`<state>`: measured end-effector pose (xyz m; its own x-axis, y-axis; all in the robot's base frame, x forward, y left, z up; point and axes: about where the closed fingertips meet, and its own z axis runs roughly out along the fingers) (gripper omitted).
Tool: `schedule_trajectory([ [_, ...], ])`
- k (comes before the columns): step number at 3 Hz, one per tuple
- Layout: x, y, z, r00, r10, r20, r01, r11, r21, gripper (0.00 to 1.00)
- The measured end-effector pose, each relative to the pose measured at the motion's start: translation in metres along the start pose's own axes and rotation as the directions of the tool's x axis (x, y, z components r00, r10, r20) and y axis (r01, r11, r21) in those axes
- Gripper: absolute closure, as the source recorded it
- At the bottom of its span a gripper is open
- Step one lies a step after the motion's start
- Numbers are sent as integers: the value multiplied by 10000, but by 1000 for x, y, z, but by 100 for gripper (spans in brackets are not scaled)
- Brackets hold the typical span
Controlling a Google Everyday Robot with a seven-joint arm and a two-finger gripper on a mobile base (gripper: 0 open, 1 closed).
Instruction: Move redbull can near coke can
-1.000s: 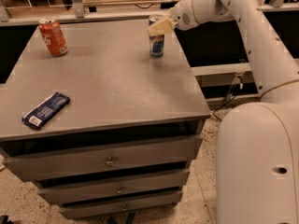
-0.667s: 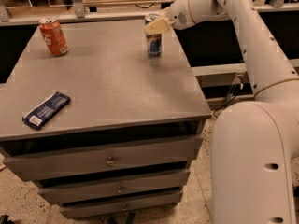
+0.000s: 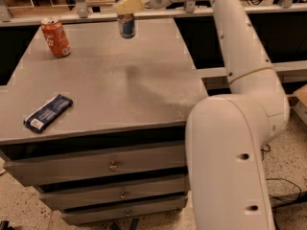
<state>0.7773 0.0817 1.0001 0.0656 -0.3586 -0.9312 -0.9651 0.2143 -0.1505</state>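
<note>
The redbull can (image 3: 126,24) is a slim blue-and-silver can in the air above the grey table top (image 3: 110,85). My gripper (image 3: 127,4) is shut on the can's upper part and holds it upright above the table's far edge. The coke can (image 3: 55,37) is red-orange with white lettering and stands upright at the back left of the table. The redbull can is well to the right of the coke can, with bare table between them. My white arm reaches in from the right foreground.
A flat dark-blue wrapped bar (image 3: 48,112) lies near the front left edge of the table. Drawers (image 3: 112,166) run below the table top. A railing and shelving (image 3: 76,4) stand behind the table. My white arm (image 3: 230,166) fills the right foreground.
My gripper has moved left above the back of the table with the redbull can in it, closer to the coke can. The coke can and the bar have not moved.
</note>
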Motion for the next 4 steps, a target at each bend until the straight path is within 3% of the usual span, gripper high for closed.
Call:
schedule_trajectory([
  [1,-36,12,45,9983,-577,32,578,9983,-80,100],
  [2,-61,18,62,9975,-696,-89,699,9970,343,100],
  [3,-59,12,76,9952,-782,-588,851,9884,1259,100],
  [4,-54,13,84,9968,-654,-459,703,9908,1153,100],
])
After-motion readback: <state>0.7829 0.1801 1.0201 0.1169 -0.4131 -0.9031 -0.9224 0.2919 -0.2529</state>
